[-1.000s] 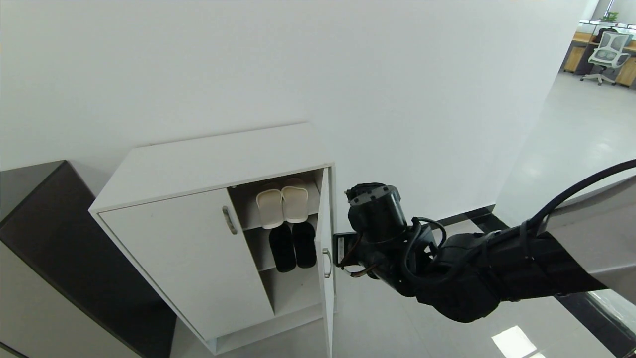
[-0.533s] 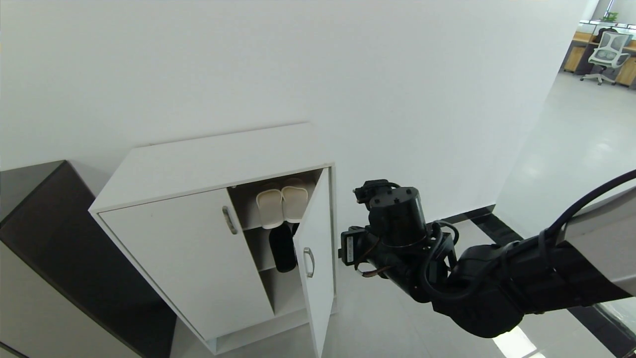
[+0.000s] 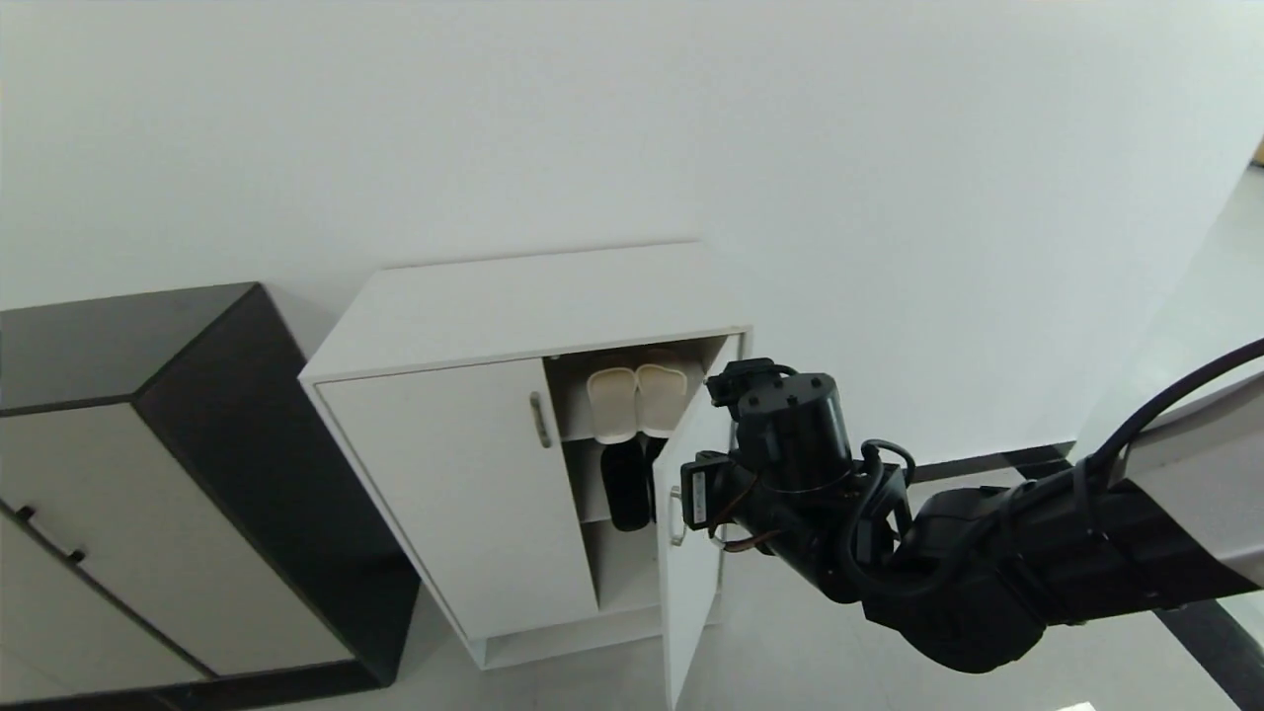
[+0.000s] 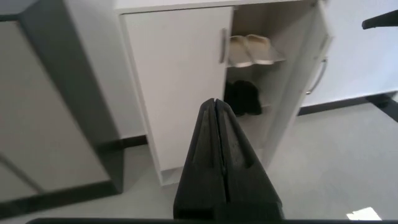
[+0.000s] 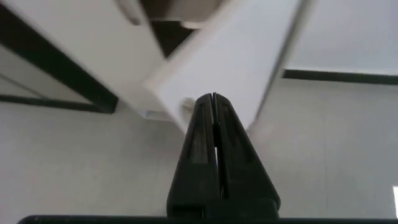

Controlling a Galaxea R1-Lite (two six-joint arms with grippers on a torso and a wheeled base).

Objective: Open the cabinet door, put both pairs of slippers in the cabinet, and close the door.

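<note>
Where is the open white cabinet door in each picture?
Head view: the open white wooden cabinet door hangs below centre, at the cabinet's right side.
Left wrist view: the door stands beside the slipper shelves.
Right wrist view: the door slants just beyond the right end effector.
Shared landmark: the closed white door with a metal handle, next to the opening.

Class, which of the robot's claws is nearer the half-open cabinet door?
Right. The right claw sits close to the half-open door, by its outer face; the left claw hangs well back, out in front of the cabinet.
</note>
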